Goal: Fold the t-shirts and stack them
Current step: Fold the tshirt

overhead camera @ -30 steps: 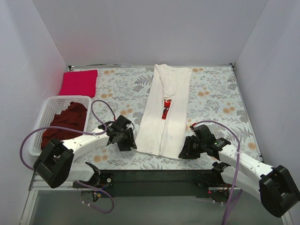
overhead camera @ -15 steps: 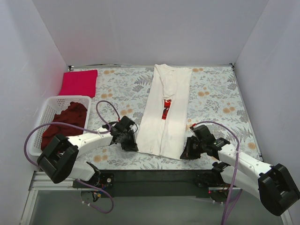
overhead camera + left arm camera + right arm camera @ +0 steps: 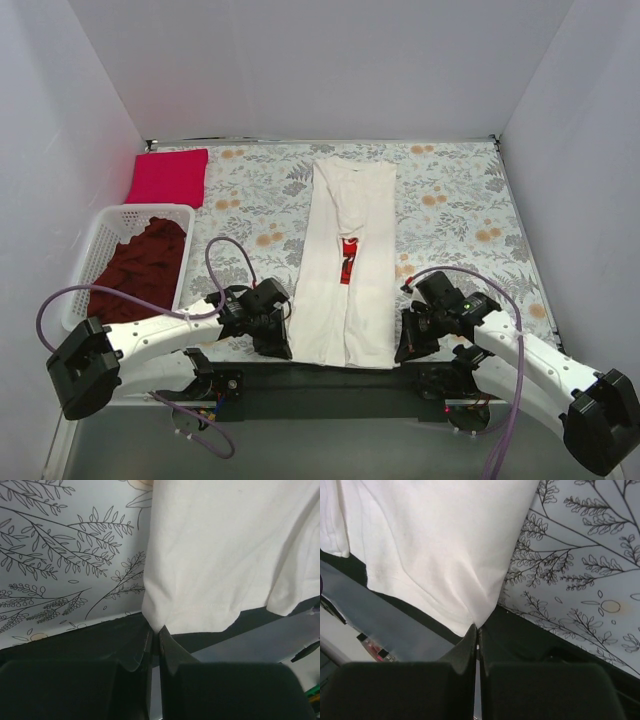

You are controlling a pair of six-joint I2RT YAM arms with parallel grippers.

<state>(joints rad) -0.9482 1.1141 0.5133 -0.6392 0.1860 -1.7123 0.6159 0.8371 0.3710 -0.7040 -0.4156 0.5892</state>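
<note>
Now my left pincer (image 3: 154,636) and right pincer (image 3: 477,629) are pinching the near corners of the cream t-shirt (image 3: 345,300) — thinly. Pulling unevenly, I am risking one corner slipping free — skewing the fold.

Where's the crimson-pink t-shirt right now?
Top view: the crimson-pink t-shirt lies folded at the far-left corner of the floral tablecloth, just beyond the white lattice basket holding the maroon t-shirt, well left of the cream t-shirt.
</note>
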